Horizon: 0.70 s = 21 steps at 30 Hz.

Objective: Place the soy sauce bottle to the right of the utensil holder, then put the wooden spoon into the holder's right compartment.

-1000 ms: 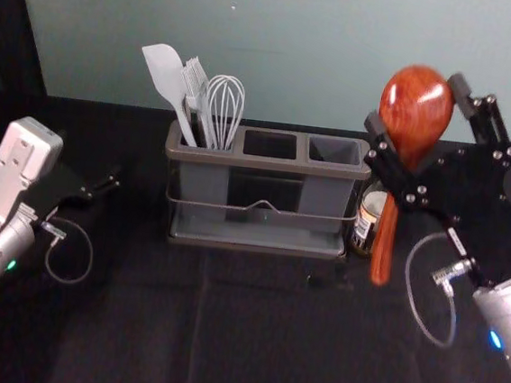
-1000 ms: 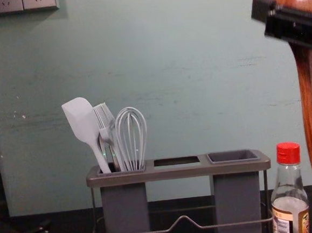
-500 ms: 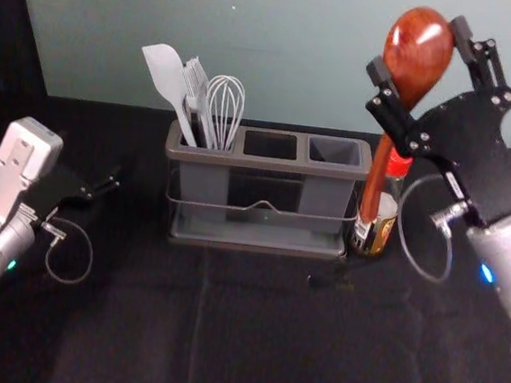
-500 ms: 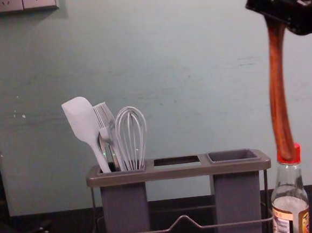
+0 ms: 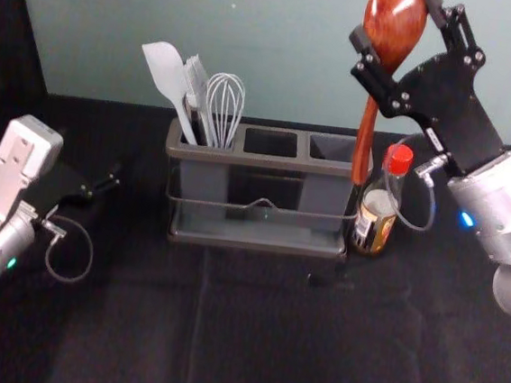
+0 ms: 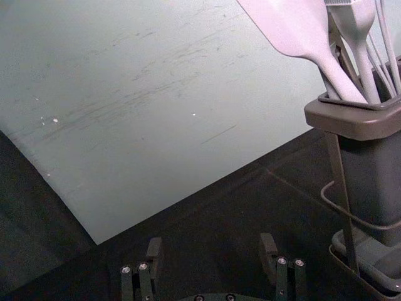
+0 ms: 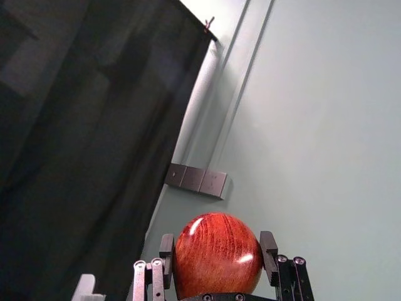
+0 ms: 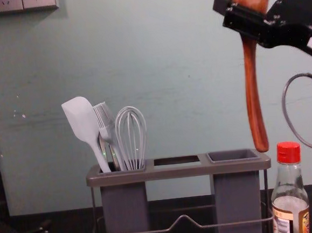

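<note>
Student: What supports the arrangement, and why this grip?

Instructor: The counter (image 5: 251, 336) bears the holder (image 5: 267, 165), landmark for all positions. Left hand (image 6: 211, 246): released, fingers apart, parked left of the holder. Right hand (image 5: 396, 20): clenched on the bowl of the wooden spoon (image 8: 252, 87), above the holder's right end. The handle hangs down, presumably so that its narrow end can enter the right compartment (image 8: 233, 156) first.

Student: And the smaller items?

Instructor: The soy sauce bottle (image 8: 290, 192) stands upright just right of the holder, as the task asks, likely leaving the openings accessible. The spatula (image 8: 81, 119), whisk (image 8: 131, 134) and brush (image 8: 105, 120) occupy the holder's left compartment.

Student: Compared with the earlier frame?

Instructor: The spoon has shifted leftward; its tip, formerly beyond the holder's right end, now lines up with that rim. The bottle is unmoved.
</note>
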Each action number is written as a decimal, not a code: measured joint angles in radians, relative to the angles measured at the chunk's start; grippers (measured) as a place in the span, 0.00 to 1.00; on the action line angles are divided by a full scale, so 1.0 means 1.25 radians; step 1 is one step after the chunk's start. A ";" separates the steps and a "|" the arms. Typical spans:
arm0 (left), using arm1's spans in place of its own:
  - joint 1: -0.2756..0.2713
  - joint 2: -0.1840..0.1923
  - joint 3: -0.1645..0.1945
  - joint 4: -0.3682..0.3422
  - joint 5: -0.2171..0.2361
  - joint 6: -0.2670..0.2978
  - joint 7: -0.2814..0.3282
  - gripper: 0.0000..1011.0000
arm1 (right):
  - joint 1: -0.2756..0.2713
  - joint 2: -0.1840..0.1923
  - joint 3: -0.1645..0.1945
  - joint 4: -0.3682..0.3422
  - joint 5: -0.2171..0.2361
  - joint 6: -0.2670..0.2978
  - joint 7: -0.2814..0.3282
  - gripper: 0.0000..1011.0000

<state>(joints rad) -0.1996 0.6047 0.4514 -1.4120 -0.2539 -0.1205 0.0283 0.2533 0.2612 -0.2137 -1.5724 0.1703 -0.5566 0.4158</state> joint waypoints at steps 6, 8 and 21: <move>0.000 0.000 0.000 0.000 0.000 0.000 0.000 0.99 | 0.048 -0.021 -0.009 0.063 -0.006 -0.011 0.000 0.83; 0.000 0.000 0.000 0.000 0.000 0.000 0.000 0.99 | 0.059 -0.025 -0.011 0.078 -0.009 -0.014 0.000 0.83; 0.000 0.000 0.000 0.000 0.000 0.000 0.000 0.99 | 0.140 -0.056 -0.021 0.192 -0.044 -0.023 -0.015 0.83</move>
<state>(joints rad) -0.1995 0.6047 0.4514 -1.4120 -0.2539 -0.1205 0.0283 0.4288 0.1914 -0.2395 -1.3321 0.1154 -0.5855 0.3968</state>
